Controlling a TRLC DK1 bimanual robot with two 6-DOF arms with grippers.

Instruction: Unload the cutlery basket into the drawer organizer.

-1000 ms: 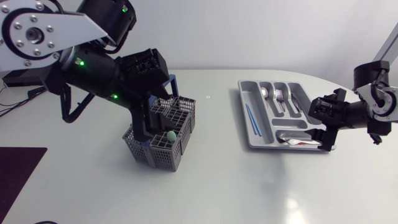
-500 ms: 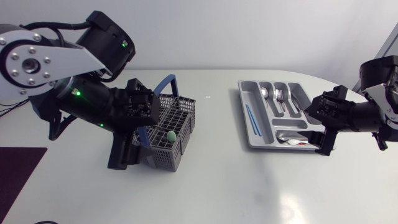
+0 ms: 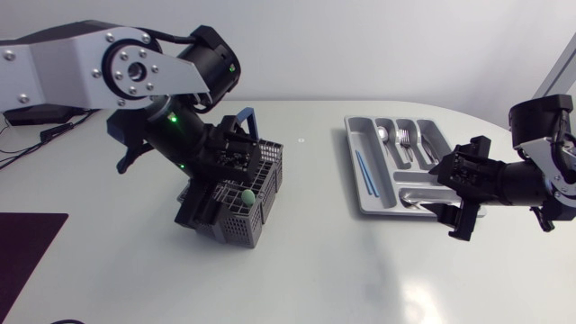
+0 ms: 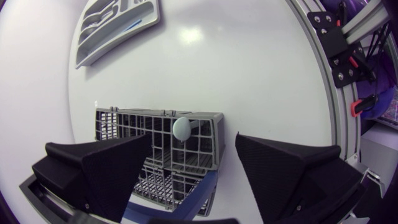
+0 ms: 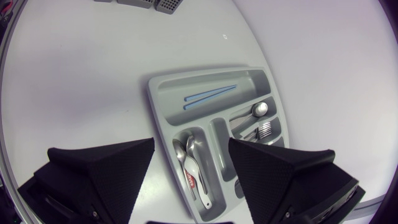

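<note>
Currently, scene: I see both arms over the white counter, the left at the basket and the right at the organizer.
Left gripper: I read the fingers as spread wide with nothing held. It sits low at the cutlery basket, on the side away from the organizer.
Left finger contact: in the left wrist view one finger overlaps the basket wall. I cannot tell whether it touches.
Cutlery basket: grey mesh, standing on the counter's left half, well apart from the organizer. Its blue handle is raised.
Basket contents: I can make out one pale green rounded knob rising from a compartment near the basket's rim. Anything else inside is hidden by the mesh.
Right gripper: I read the fingers as wide open and empty. It hovers at the organizer's end that holds the crosswise compartment.
Drawer organizer: grey tray, flat on the counter's right half.
Organizer contents: two blue sticks lie in one long compartment. A spoon and a fork lie in neighbouring ones. More spoons lie in the crosswise compartment.
</note>
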